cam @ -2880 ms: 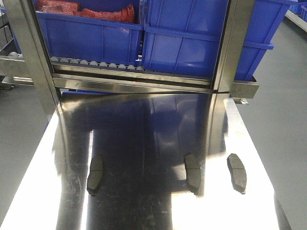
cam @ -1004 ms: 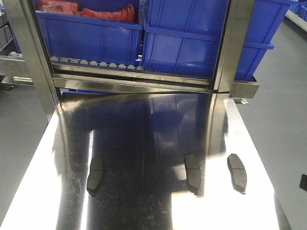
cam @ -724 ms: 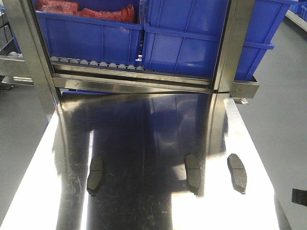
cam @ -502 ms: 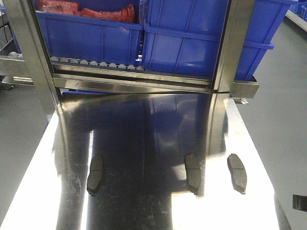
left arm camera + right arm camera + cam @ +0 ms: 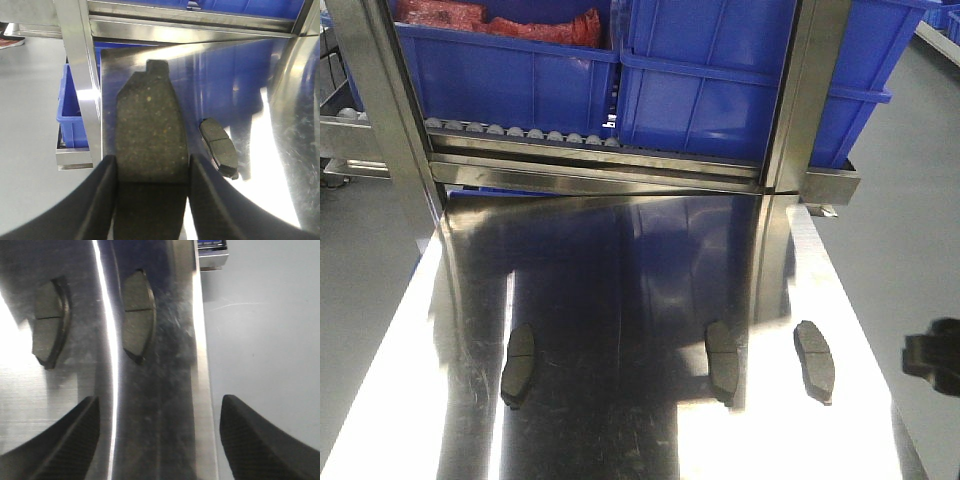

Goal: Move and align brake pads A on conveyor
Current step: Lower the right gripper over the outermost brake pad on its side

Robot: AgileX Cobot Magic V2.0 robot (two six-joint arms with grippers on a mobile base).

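Three brake pads A lie on the shiny steel table in the front view: left [image 5: 518, 366], middle [image 5: 722, 360], right [image 5: 814, 360]. My left gripper [image 5: 152, 165] is shut on a fourth brake pad [image 5: 149, 125], held over the table's left edge, with the left pad [image 5: 218, 147] lying just to its right. It does not show in the front view. My right gripper [image 5: 159, 400] is open over the table's right edge, short of the right pad [image 5: 137, 315] and the middle pad [image 5: 47, 322]. It shows as a dark shape [image 5: 932, 357] at the front view's right border. The table is the conveyor.
A steel roller rack [image 5: 590, 160] with blue bins [image 5: 700, 90] stands across the table's far end, on steel uprights [image 5: 800, 100]. Grey floor [image 5: 910, 250] drops away on both sides of the table. A blue crate [image 5: 72, 117] sits beside the left upright.
The right gripper's dark shape has come further into the front view at the right border, now higher and larger. The three pads on the table have not moved.
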